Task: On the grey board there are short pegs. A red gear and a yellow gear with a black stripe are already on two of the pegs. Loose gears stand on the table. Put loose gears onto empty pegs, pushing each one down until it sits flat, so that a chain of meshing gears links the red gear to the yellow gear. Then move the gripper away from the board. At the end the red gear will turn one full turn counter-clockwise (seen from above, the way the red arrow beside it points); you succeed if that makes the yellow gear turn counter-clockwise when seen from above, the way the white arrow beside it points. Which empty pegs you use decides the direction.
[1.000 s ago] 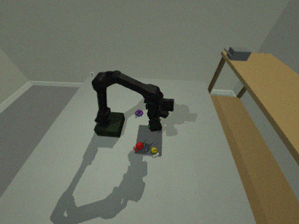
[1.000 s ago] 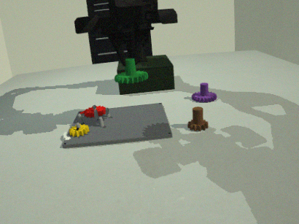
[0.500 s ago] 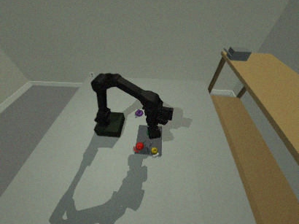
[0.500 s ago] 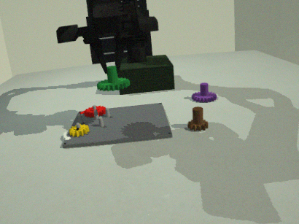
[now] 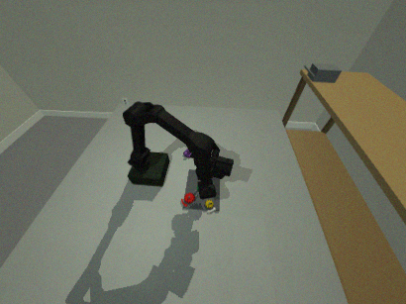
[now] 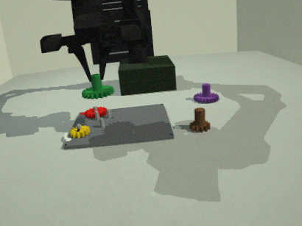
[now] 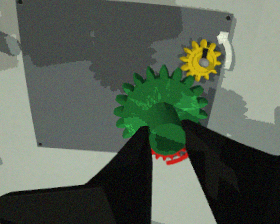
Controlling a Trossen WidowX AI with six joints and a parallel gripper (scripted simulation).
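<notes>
My gripper (image 6: 96, 79) (image 7: 164, 129) is shut on the knob of the green gear (image 6: 97, 91) (image 7: 160, 95), which hangs level above the board's red-gear side. The grey board (image 6: 155, 126) (image 7: 55, 100) bears the red gear (image 5: 191, 197) (image 6: 96, 113), mostly hidden under the green gear in the wrist view, and the yellow gear (image 5: 207, 204) (image 6: 79, 132) (image 7: 195, 63). Between them, bare pegs show, one peg (image 6: 102, 123) nearer the yellow gear; the wrist view hides them. A purple gear (image 5: 187, 153) (image 6: 206, 97) and a brown gear (image 6: 199, 119) stand loose on the table.
The white arrow (image 7: 229, 54) (image 6: 65, 137) curves beside the yellow gear. The red arrow (image 5: 184, 203) (image 7: 177, 159) lies by the red gear. The arm's dark base (image 5: 148, 173) (image 6: 147, 78) stands behind the board. A wooden bench (image 5: 366, 98) stands far right.
</notes>
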